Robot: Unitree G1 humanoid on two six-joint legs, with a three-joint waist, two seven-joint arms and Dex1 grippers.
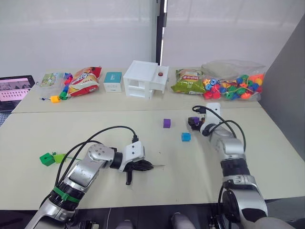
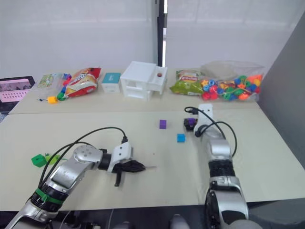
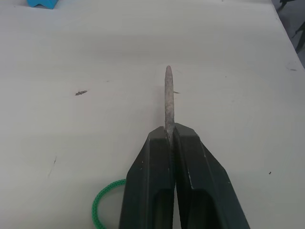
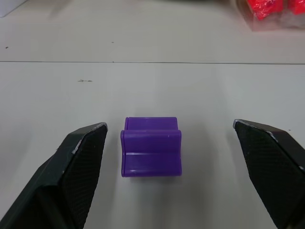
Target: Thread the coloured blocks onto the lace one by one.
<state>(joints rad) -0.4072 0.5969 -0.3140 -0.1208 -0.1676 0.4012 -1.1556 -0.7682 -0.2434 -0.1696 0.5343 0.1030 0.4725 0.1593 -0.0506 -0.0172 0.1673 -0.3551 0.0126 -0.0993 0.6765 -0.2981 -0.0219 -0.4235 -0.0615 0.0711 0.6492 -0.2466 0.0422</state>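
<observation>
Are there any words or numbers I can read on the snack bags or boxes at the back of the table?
None can be read.
Red snack bag: printing blurred.
Green snack bag: printing blurred.
Small teal and white box: marks too small.
Laptop screen: too small.

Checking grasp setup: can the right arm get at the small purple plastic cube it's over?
Probably yes. The right pincer is open, with a finger on either side of the small purple plastic cube, and nothing else between them.
</observation>
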